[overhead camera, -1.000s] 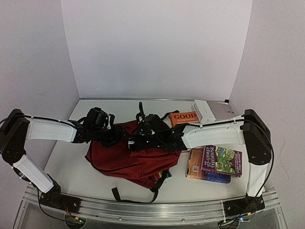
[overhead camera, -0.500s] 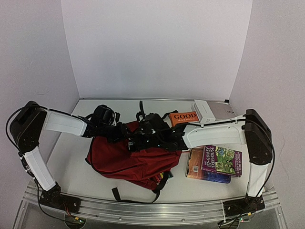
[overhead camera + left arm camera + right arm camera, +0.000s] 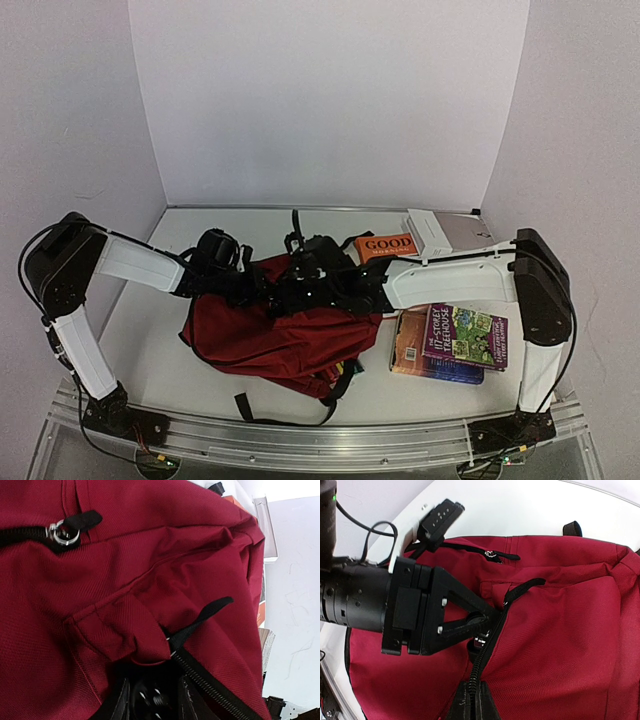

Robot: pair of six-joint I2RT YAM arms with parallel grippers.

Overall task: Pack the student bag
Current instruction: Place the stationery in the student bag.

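1. The student bag (image 3: 270,335), dark red with black straps, lies slumped in the middle of the white table (image 3: 140,340). An arm reaches in over its upper part from each side.
2. The left gripper (image 3: 481,624) comes in from the left with its jaws drawn narrow. Its tips reach down into the opening beside a black zipper (image 3: 487,647) on the bag's top. Whether they have actually pinched anything cannot be told.
3. A black pull tab (image 3: 202,616) juts out from that zipper just past the left fingers (image 3: 122,702). A fold of red fabric bunches directly above them.
4. The right gripper (image 3: 471,694) is clamped tight on the bag at the zipper's edge, lower along the same seam.
5. A second zipper pull (image 3: 62,530), fitted with a metal ring, rests on another seam of the bag, apart from both grippers.
6. An orange book (image 3: 388,246) marked "GOOD" lies just behind the bag, beside a white box (image 3: 448,232) at the far right of the table.
7. A stack of paperbacks (image 3: 450,345) sits to the right of the bag, near it, with a colourful cover on top.
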